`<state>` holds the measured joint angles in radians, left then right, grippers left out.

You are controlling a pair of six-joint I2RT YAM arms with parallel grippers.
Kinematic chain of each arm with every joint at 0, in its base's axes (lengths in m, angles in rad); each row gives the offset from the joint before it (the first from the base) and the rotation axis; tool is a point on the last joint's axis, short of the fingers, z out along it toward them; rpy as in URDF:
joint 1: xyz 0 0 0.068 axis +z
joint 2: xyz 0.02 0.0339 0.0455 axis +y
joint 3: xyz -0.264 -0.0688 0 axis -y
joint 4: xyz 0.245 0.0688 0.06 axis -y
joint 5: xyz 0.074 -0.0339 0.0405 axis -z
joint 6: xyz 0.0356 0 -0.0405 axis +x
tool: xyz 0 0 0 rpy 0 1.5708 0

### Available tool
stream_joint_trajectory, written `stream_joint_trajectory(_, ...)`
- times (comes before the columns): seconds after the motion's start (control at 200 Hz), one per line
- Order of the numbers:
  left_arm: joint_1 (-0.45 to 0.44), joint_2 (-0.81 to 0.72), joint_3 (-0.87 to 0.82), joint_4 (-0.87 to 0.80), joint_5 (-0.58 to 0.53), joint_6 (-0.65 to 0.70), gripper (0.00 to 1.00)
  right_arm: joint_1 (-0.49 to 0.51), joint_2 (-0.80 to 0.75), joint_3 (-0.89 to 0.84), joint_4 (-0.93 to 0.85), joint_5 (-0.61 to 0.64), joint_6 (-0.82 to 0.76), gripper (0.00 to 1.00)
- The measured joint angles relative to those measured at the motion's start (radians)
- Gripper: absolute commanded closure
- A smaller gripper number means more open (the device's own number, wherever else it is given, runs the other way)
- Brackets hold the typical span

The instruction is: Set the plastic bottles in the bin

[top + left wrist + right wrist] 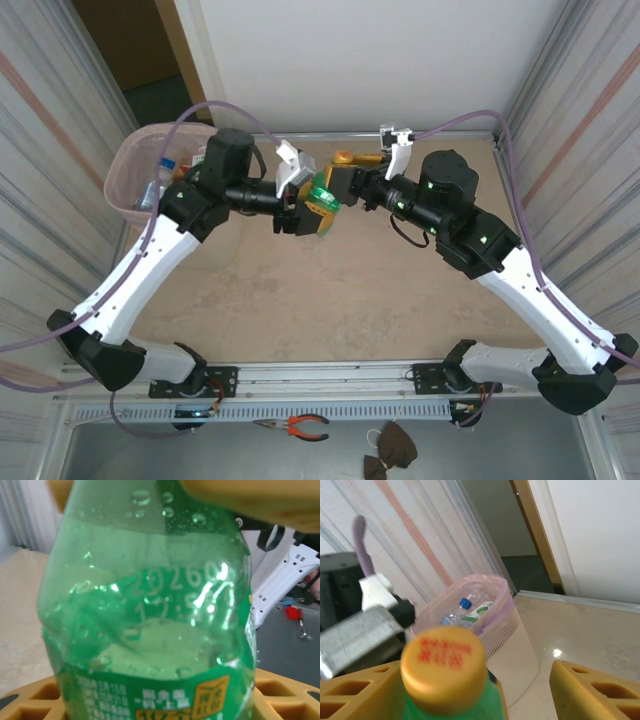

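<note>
Mid-air: left tool (310, 210) clamps green bottle (324, 203); right tool (346, 176) spread wide around cap (444, 662). I judge handover, as bin (124, 186) sits left.

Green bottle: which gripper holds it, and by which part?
The left gripper holds the green bottle by its body; the right gripper, jaws open, straddles its orange cap.

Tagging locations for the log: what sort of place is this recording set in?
Probably a lab test cell, not a home: two arms bolted to an aluminium rail, a beige tabletop walled by ribbed panels, pliers lying by the bases.
</note>
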<state>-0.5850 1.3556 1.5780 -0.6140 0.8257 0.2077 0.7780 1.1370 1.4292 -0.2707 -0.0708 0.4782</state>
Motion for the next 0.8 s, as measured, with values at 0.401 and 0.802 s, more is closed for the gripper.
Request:
stream_joint_trajectory(0.401, 0.348, -0.026, 0.206, -0.336, -0.234, 0.122, 0.43, -0.04, -0.047, 0.002, -0.078, 0.074, -0.019, 0.23)
stream_joint_trajectory(0.802, 0.593, -0.003, 0.3, -0.455, -0.678, 0.2, 0.42, -0.071, -0.045, -0.014, -0.083, 0.044, -0.014, 0.23)
